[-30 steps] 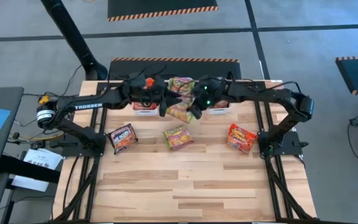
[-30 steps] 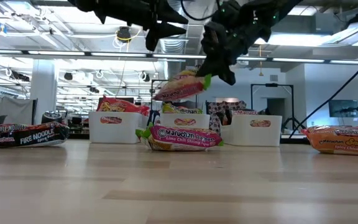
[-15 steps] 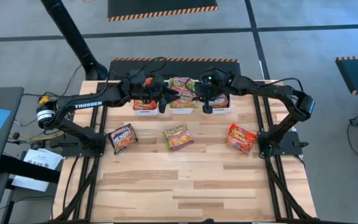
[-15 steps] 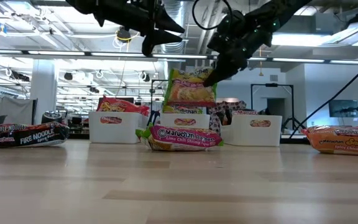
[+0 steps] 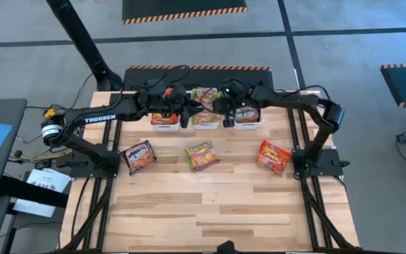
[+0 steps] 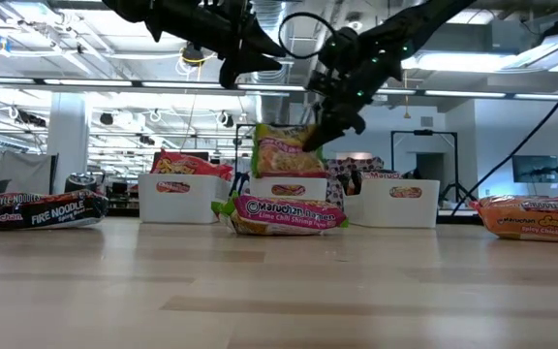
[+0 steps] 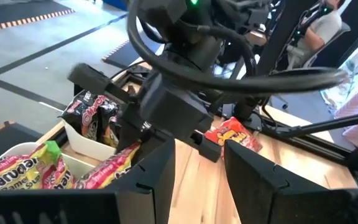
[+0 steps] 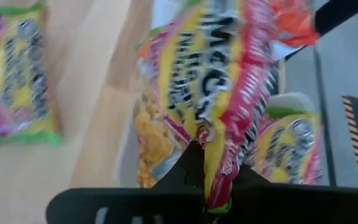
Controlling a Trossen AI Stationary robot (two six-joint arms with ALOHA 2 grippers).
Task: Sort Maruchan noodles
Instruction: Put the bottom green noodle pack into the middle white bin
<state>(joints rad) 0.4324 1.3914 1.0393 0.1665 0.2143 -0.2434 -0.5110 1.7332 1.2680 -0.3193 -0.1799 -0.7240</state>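
Note:
Over the middle white bin (image 5: 204,121), my right gripper (image 5: 224,118) is shut on a green-yellow Maruchan packet (image 6: 284,150), seen close in the right wrist view (image 8: 216,93). My left gripper (image 5: 186,114) hovers open between the left bin (image 5: 164,121) and the middle bin, touching nothing; its fingers (image 7: 157,171) frame the right gripper. Red-orange packets fill the left bin, green-yellow ones the middle, black ones the right bin (image 5: 248,118). Flat on the table lie a black packet (image 5: 138,156), a green-yellow one (image 5: 201,155) and a red-orange one (image 5: 274,156). My right gripper pinches the green-yellow packet by one sealed edge (image 8: 215,163) between its two fingers. The fingers slant down at it from the table's right side. The packet hangs nearly upright below them (image 6: 284,155), and its lower end dips to the middle bin's rim.
The three bins stand in a row along the table's far edge. The two grippers are close together above them. The near half of the wooden table (image 5: 217,212) holds nothing but bare boards. Both arms' bases stand at the table's left and right edges.
My right gripper has carried the green-yellow packet from above the table in front of the bins toward the far edge, then down over the middle bin. The packet has swung from lying tilted to hanging upright.

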